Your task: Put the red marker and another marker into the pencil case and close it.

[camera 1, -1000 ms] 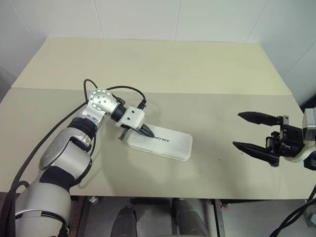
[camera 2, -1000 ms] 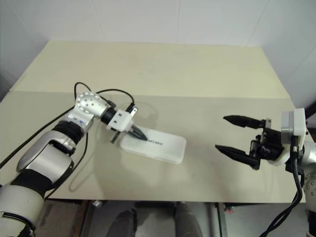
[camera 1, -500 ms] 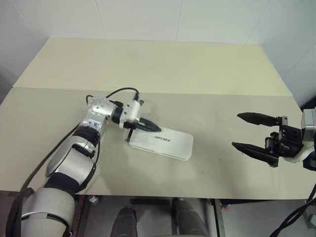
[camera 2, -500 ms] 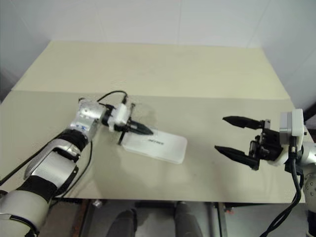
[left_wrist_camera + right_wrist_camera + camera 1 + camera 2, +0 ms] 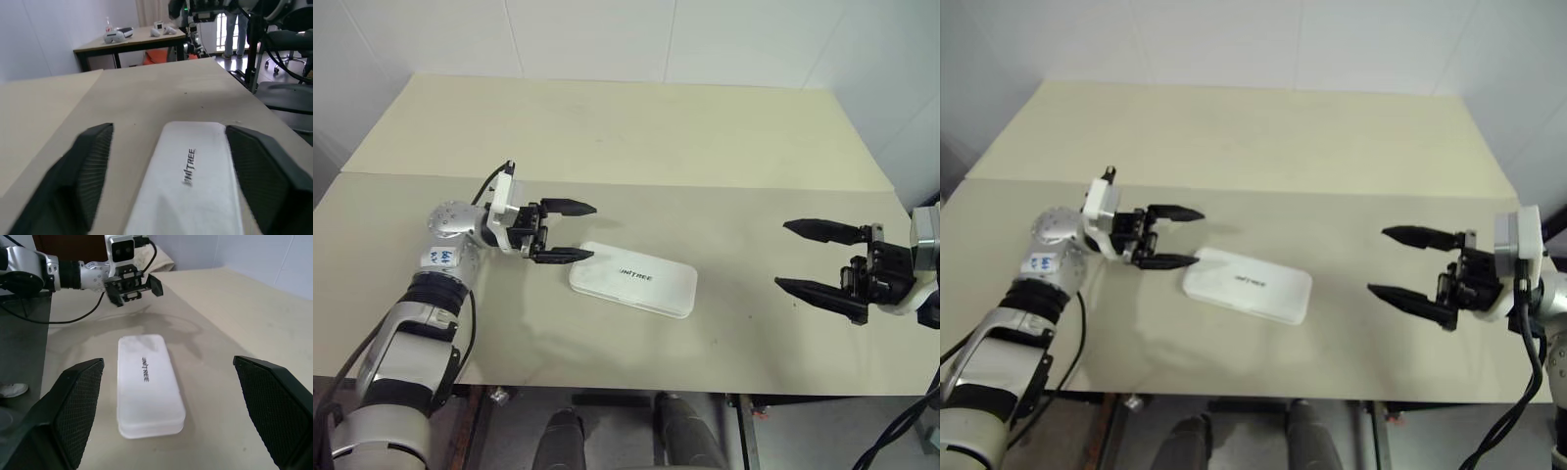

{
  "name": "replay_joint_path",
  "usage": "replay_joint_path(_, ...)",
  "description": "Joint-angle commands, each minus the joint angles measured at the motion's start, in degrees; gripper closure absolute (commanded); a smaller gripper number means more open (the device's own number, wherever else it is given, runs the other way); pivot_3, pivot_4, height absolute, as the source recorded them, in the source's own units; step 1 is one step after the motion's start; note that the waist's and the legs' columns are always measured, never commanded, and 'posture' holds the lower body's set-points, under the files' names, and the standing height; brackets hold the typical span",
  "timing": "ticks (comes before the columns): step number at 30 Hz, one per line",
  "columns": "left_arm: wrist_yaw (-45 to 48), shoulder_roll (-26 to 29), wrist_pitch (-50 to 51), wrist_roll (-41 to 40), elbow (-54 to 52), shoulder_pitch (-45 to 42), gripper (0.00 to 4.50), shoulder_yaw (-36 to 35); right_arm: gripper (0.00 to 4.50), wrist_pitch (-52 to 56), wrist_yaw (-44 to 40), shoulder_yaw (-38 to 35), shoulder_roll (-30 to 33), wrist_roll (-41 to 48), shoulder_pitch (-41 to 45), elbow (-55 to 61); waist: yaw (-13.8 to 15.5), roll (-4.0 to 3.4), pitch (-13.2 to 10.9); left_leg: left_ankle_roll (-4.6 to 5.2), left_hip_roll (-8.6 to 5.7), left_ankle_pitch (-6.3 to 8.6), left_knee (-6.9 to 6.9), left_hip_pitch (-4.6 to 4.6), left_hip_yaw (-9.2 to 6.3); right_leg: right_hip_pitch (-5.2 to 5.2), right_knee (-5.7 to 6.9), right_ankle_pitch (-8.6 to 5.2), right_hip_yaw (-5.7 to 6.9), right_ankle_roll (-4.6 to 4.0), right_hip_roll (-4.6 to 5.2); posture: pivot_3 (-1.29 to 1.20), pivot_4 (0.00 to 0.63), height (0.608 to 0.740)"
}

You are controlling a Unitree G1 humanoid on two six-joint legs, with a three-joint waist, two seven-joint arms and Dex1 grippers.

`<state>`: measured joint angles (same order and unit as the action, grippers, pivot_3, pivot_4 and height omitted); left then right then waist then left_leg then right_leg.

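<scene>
The pencil case lies flat and closed on the beige desk, near the front edge and a little left of the middle, its lid up with the dark lettering showing.

The head views take in both arms at once: the left gripper hovers just left of the case's left end, pointing right, and the right gripper hangs well to the right of the case, pointing left. The left wrist view looks along the case lengthwise between that gripper's two fingers, and beyond the desk it shows a room with a dark-legged table carrying small objects and some chairs. The right wrist view shows the case from its other end, with the left gripper beyond its far end.

A second ago the left jaws were together, with the tips pressed down on the left end of the lid. Now the left gripper has lifted off and drawn back to the left, and its jaws stand wide apart, holding nothing and clear of the case. The right jaws are spread wide as before and empty, and that gripper has not shifted. The case sits where it was.
</scene>
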<state>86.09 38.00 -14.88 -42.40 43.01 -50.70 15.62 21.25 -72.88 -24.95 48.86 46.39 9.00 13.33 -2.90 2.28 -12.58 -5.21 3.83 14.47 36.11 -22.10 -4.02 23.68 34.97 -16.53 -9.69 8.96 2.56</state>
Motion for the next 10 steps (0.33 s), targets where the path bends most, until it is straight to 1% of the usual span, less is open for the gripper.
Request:
replay_joint_path(1, 6.41, 4.25, 2.26, -1.12, -1.84, 0.33, 0.03, -2.72, 0.0, 0.52, 0.08, -0.35, 0.65, 0.8, -0.3, 1.73, -0.16, 0.0, 0.0, 0.0, 0.0, 0.0, -0.02, 0.0, 0.0, 0.01, 0.0, -0.01, 0.0, -0.01, -0.01, 0.0, 0.15, 0.74)
replay_joint_path(4, 6.41, 5.7, 2.81, -0.51, -1.76, 0.49, 0.03, -4.41, 0.0, 0.75, -0.2, -1.3, 0.68, 1.1, -2.12, 2.31, -0.18, -0.01, 0.0, 0.0, 0.0, 0.0, -0.09, 0.01, 0.0, 0.02, 0.0, -0.03, 0.01, -0.05, -0.01, 0.0, 0.15, 0.74)
replay_joint_path(7, 6.41, 6.52, 1.33, 0.54, 0.17, 0.66, 0.03, -5.91, 0.0, 1.19, 0.67, -0.76, 0.46, 1.32, -1.92, 2.81, -0.17, -0.01, 0.0, 0.0, 0.0, 0.02, -0.09, 0.0, 0.0, 0.03, 0.0, -0.03, 0.01, -0.04, 0.0, 0.0, 0.15, 0.74)
replay_joint_path(10, 6.41, 4.92, -1.15, 0.63, 1.23, 0.11, 0.03, -7.72, 0.0, 1.3, 0.86, 0.3, 0.29, 1.01, -0.35, 1.88, -0.17, -0.01, -0.01, 0.0, 0.0, 0.02, -0.08, 0.01, 0.0, 0.03, 0.0, -0.03, 0.01, -0.04, 0.0, 0.0, 0.15, 0.74)
